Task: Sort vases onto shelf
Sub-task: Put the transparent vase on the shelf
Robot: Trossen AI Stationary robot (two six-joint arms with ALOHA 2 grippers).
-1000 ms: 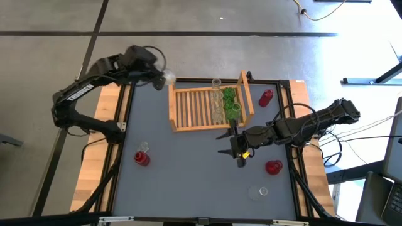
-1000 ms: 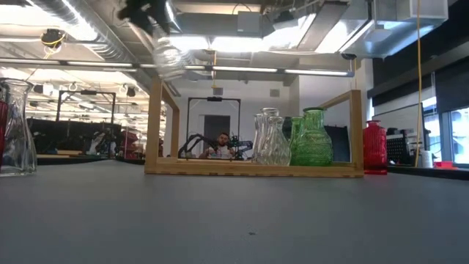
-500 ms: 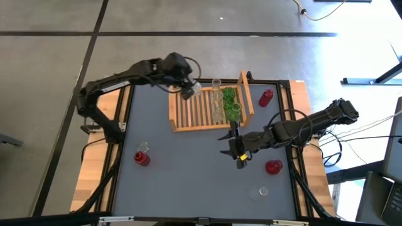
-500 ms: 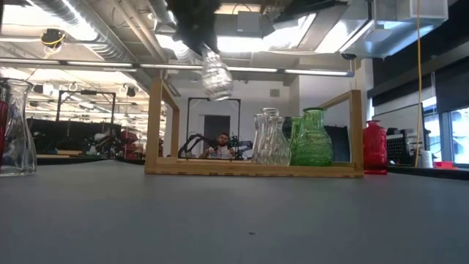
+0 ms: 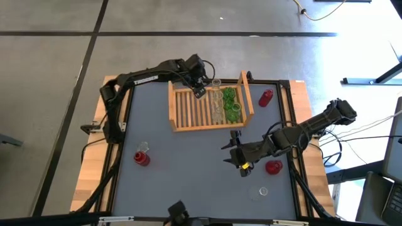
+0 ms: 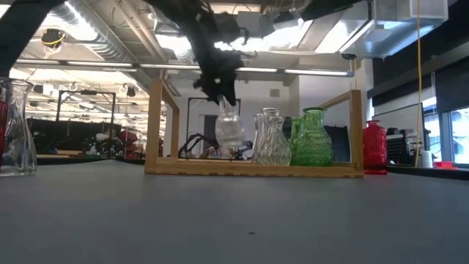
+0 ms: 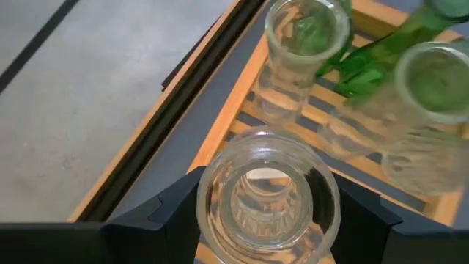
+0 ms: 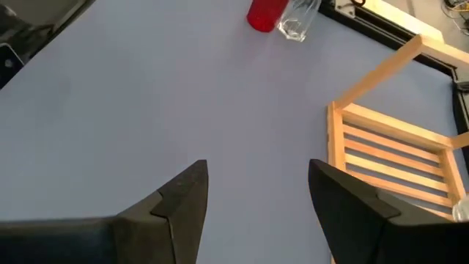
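My left gripper (image 5: 200,90) is shut on a clear vase (image 6: 229,129) over the far left part of the wooden shelf (image 5: 188,110). On the shelf's right part stand clear vases (image 5: 217,100) and green vases (image 5: 232,103). A red vase (image 5: 266,97) stands to the right of the shelf. On the table near my right gripper are a red vase (image 5: 273,167) and a clear vase (image 5: 262,191). Another red vase (image 5: 142,159) and a clear one (image 5: 143,147) stand at the near left. My right gripper (image 5: 242,162) hovers open over bare table, holding nothing. My left gripper pinches the clear vase between its two fingers (image 7: 168,213), on opposite sides of its upper part just below the mouth (image 7: 209,192). The fingers come slanting down from the table's left. The vase hangs mouth up below them (image 6: 220,92), its bottom a little above the shelf's slats.
The shelf's raised end boards (image 6: 154,125) stand at its left and right ends. In the right wrist view the near-left red and clear vases (image 8: 267,13) and a corner of the shelf (image 8: 381,139) show. The table's middle (image 5: 188,163) is bare grey.
My left gripper has carried the clear vase from beyond the table's far left corner toward the right and down, so it now hangs low over the shelf's far left part. My right gripper has drifted slightly toward the near edge, still open.
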